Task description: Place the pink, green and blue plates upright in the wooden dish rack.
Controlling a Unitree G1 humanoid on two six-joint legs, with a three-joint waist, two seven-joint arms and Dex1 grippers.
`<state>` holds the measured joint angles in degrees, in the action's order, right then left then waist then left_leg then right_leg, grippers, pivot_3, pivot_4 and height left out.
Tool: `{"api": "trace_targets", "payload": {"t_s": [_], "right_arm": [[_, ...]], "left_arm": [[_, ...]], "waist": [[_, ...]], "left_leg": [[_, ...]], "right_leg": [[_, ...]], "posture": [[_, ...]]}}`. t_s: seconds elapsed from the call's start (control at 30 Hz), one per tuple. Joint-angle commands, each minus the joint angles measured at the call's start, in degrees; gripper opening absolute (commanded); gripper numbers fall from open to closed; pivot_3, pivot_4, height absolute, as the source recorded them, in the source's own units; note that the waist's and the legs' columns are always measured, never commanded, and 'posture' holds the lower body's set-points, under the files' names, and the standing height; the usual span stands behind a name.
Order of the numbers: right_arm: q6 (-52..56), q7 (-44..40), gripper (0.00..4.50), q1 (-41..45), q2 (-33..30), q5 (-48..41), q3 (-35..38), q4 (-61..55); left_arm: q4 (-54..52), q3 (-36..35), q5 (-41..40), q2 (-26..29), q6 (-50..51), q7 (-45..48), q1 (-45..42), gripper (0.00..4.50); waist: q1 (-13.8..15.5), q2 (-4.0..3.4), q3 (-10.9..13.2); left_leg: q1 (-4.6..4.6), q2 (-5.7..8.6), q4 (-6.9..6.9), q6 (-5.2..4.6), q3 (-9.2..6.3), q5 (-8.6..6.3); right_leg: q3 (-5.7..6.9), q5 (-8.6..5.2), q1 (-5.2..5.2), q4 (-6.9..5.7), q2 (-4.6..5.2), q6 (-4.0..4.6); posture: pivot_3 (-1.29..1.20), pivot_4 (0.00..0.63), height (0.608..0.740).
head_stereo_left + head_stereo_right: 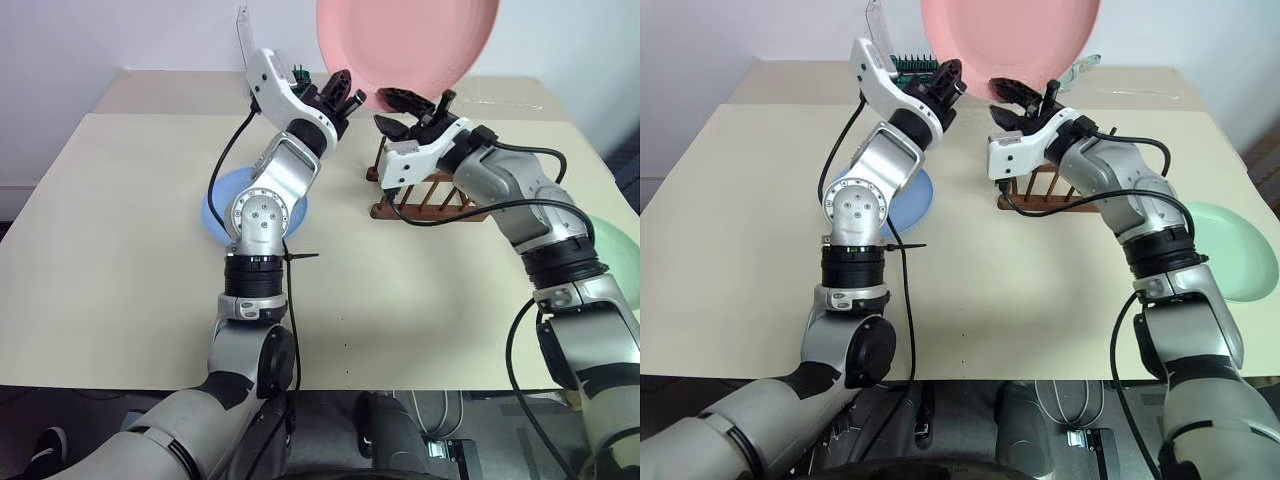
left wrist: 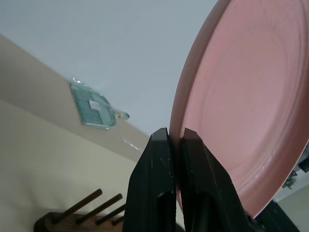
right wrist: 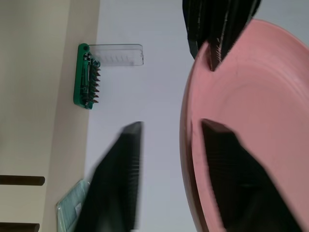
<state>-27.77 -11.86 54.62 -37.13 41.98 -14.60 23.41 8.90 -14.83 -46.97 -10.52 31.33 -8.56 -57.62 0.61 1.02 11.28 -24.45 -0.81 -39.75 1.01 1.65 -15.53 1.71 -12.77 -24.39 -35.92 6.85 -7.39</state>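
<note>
Both grippers are working on the pink plate (image 1: 410, 45), which is being held up in the air, on edge, above the wooden dish rack (image 1: 425, 195). Clamped tight on the plate's lower rim, the left gripper (image 2: 176, 140) is carrying the weight, its two black fingers pressed together with the rim pinched between them. Just beside it, the right gripper (image 3: 169, 128) is straddling the same rim with one finger (image 3: 120, 174) on the back side and one on the face; a gap is showing between the back finger and the plate, so it looks to be mid-closing, and a firm hold cannot be confirmed.

Nearer on the table (image 1: 120, 240), the blue plate (image 1: 910, 200) is lying flat under the left forearm, and the green plate (image 1: 1235, 250) is lying flat at the robot's right, beside the right arm. Neither is in the rack yet, and no plate is standing between its pegs. Farther back, a green bit holder (image 3: 87, 77) with a clear lid is sitting near the wall.

By my judgement the step in hand is a handover or two-handed steadying of the first plate. Next, the right fingers would need to seat fully on the rim, then the plate must be lowered on edge, aligned with a slot between pegs.
</note>
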Motion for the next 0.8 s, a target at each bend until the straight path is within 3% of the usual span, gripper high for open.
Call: {"api": "trace_targets", "payload": {"t_s": [0.03, 0.13, 0.23, 0.4, 0.47, 0.67, 0.8], "right_arm": [[0.5, 0.6, 0.03, 1.8, -0.1, -1.4, 0.9, -0.3], [0.7, 0.8, 0.03, 1.8, -0.5, -1.9, 1.0, 0.2], [0.9, 1.4, 0.00, 1.6, -1.3, -1.8, 1.3, 1.0], [1.6, 2.5, 0.00, 1.9, -3.8, -5.5, 4.5, 4.2], [1.7, 1.5, 0.00, 2.5, -3.2, -11.9, 7.7, 6.2], [3.7, -7.4, 0.00, 6.0, -1.0, -33.3, 17.6, 10.9], [23.4, -20.4, 0.00, 8.9, 5.4, -64.7, 31.9, 5.4]], "left_arm": [[-2.5, 1.1, -1.4, -2.1, 0.3, 1.4, 0.2, 0.00], [-2.1, 2.7, 0.4, -1.8, -0.5, 3.5, 0.3, 0.00], [-2.0, 3.2, -0.1, -1.9, 0.6, 5.3, 0.4, 0.97], [-3.7, 5.0, -1.0, -1.0, 2.5, 9.5, 0.5, 3.36], [-5.4, 5.9, -1.5, 0.0, 3.7, 12.1, 1.3, 4.33], [-11.2, 11.3, 2.5, 7.0, 4.5, 21.1, 5.1, 4.42], [-8.3, 13.0, 7.7, 15.0, 1.2, 29.6, 5.2, 4.42]], "waist": [[0.0, 0.00, 0.0], [0.0, -0.01, 0.0], [0.1, -0.01, 0.0], [0.1, -0.01, 0.0], [0.0, -0.01, 0.0], [-0.7, -0.05, 0.0], [-1.5, -0.09, 0.0]], "left_leg": [[0.00, 0.00, 0.00, 0.00, 0.00, 0.00], [0.00, 0.00, 0.00, 0.00, 0.00, 0.00], [-0.01, 0.00, 0.00, 0.00, 0.00, 0.00], [-0.02, 0.00, 0.00, 0.00, -0.01, 0.00], [-0.01, 0.00, 0.02, -0.01, 0.00, 0.00], [0.05, -0.02, 0.17, -0.01, 0.01, 0.00], [0.12, -0.07, 0.29, -0.02, -0.01, 0.00]], "right_leg": [[0.00, 0.00, 0.00, 0.00, 0.00, 0.00], [0.00, 0.00, 0.00, 0.01, 0.00, 0.00], [0.01, 0.00, 0.00, 0.02, 0.00, 0.00], [0.02, 0.00, 0.02, 0.05, 0.00, 0.00], [0.01, 0.00, 0.02, 0.07, 0.00, 0.00], [0.00, 0.00, 0.02, 0.11, -0.01, 0.01], [0.00, 0.01, 0.02, 0.08, -0.06, 0.03]], "posture": [[0.00, 0.150, 0.724], [0.00, 0.150, 0.724], [0.00, 0.150, 0.724], [0.00, 0.150, 0.724], [0.00, 0.150, 0.724], [0.00, 0.150, 0.724], [0.00, 0.150, 0.724]]}}
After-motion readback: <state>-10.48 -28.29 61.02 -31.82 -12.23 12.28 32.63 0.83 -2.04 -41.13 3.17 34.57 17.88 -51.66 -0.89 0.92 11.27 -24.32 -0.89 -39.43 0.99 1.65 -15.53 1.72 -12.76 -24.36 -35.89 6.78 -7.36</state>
